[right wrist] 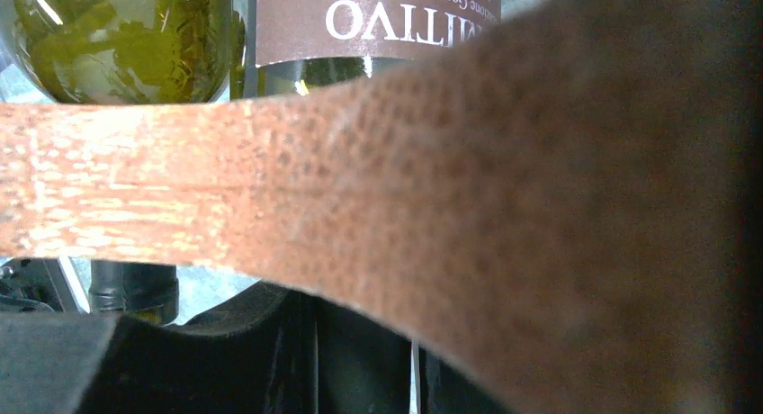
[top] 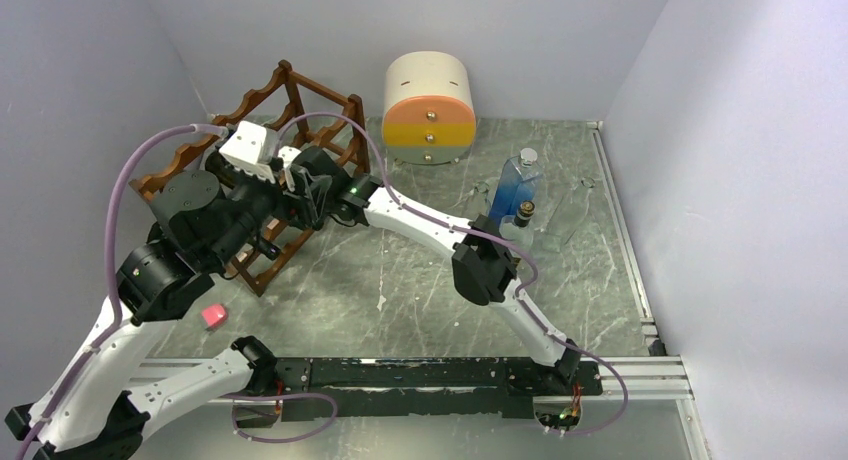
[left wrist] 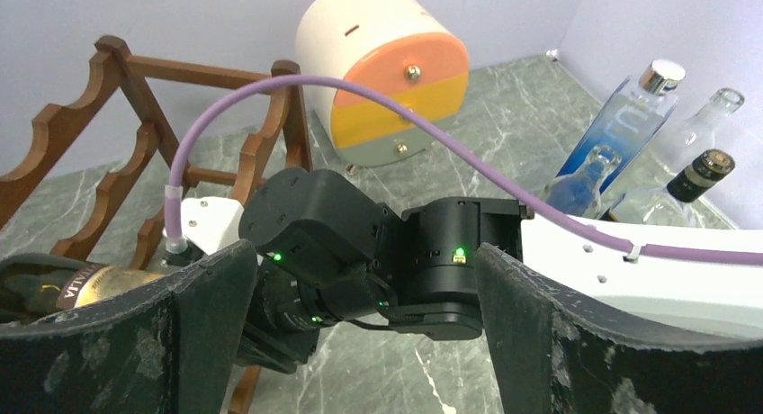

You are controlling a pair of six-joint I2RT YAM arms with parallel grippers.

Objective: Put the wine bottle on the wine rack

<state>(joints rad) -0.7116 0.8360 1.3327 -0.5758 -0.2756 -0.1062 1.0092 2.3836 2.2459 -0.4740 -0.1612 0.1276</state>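
Left end effector is spread, right end effector pressed together. Wine bottle can be unseated if wine rack is knocked.

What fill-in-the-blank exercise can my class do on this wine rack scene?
The wine rack is made of ___. The left gripper is ___. The top drawer of the rounded drawer box is ___. In the top view, the blue bottle stands ___ of the drawer box.
Missing words: wood; open; orange; right.
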